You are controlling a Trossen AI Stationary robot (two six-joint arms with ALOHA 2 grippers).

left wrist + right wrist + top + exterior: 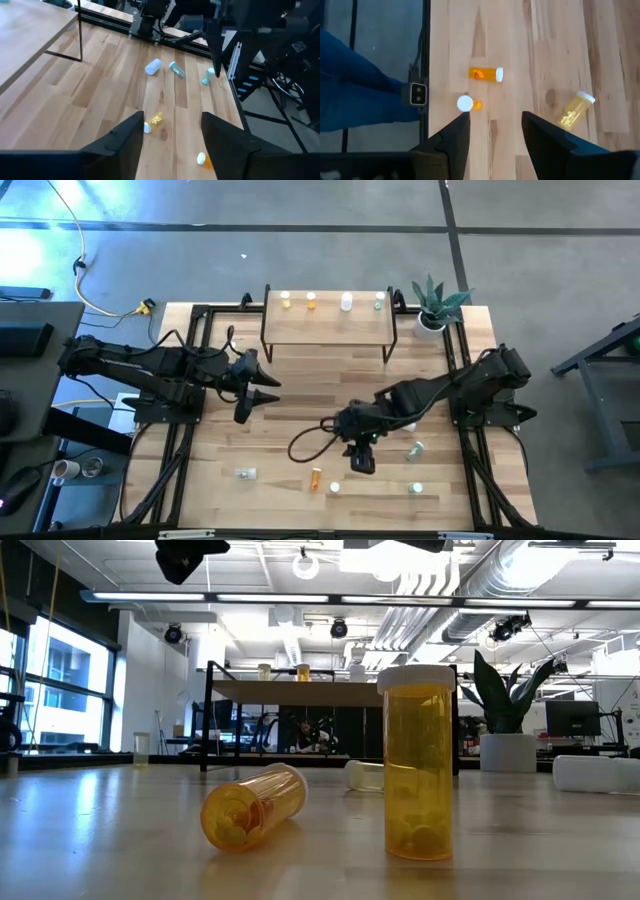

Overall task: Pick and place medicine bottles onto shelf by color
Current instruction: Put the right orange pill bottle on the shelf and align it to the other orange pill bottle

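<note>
On the low light-wood shelf (pixel 325 320) stand four small cylindrical bottles (pixel 311 301), capped. More lie scattered on the planked tabletop (pixel 290 410): a translucent orange bottle (pixel 418 762) upright with a white cap, a yellow one (pixel 254 805) on its side, pills inside. Any labels seem too small to read. Both dark grippers, left (pixel 262 387) and right (pixel 361 463), hang empty with fingers parted.

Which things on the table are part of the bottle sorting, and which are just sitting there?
Job: shelf carrying four bottles; loose bottles on the table, including an orange one lying down and a yellow one.
Not job: potted plant; yellow cable.
</note>
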